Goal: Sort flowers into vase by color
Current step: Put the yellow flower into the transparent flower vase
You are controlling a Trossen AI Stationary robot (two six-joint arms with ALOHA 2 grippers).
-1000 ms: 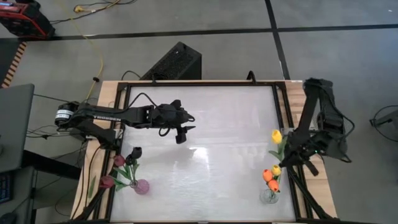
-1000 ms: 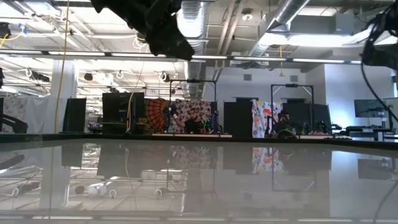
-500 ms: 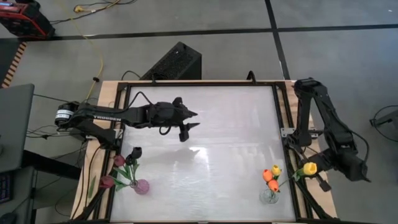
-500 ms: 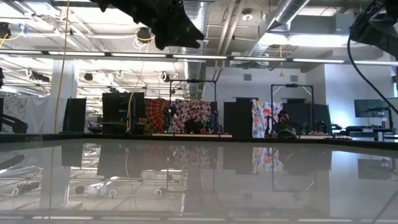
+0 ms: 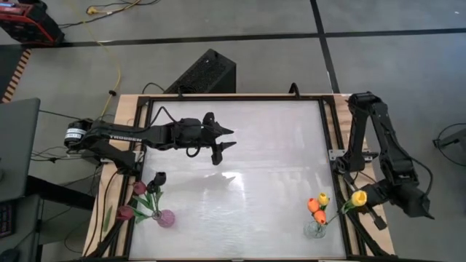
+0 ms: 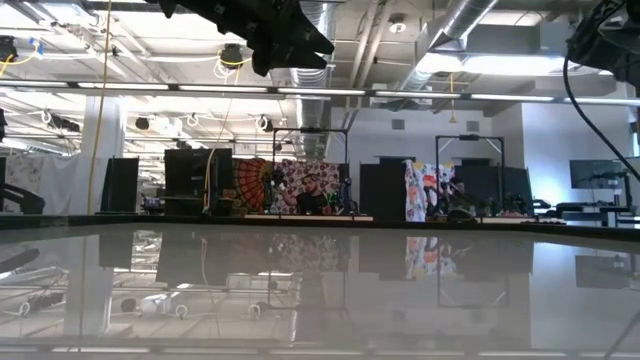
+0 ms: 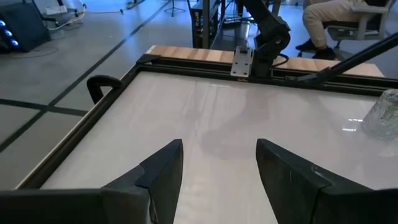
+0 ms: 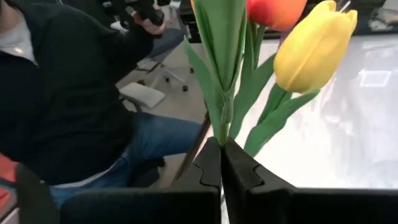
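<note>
My right gripper (image 5: 370, 209) is over the table's right rail, shut on a yellow tulip (image 5: 359, 197) (image 8: 314, 46) with green leaves (image 8: 221, 37). Just left of it a clear glass vase (image 5: 314, 230) stands on the table with two orange tulips (image 5: 315, 206) and a yellow one (image 5: 323, 198) stuck in it by their stems. A pink vase (image 5: 166, 218) at the near left holds maroon and dark tulips (image 5: 138, 189). My left gripper (image 5: 222, 142) (image 7: 217, 168) hovers open above the table's far left part, nothing between its fingers. My right gripper pinches the tulip's thin green stem (image 8: 222, 132) between its two fingers, where the leaves branch off. The stem and leaves rise out past the fingertips (image 8: 208, 163). The flower is lifted clear of table and vase. The stem's lower part is hidden by the fingers.
A black frame (image 5: 326, 131) runs around the white tabletop (image 5: 240, 196). A seated person in a dark top and jeans (image 8: 74, 106) is close beside my right gripper, off the table. A black box (image 5: 207, 73) stands on the floor beyond the far edge.
My right gripper has carried the yellow tulip from the right edge's middle toward the near edge and outward over the right rail, rolling as it went; it stays shut on the stem. My left gripper has tipped its fingers upward in place, still open.
</note>
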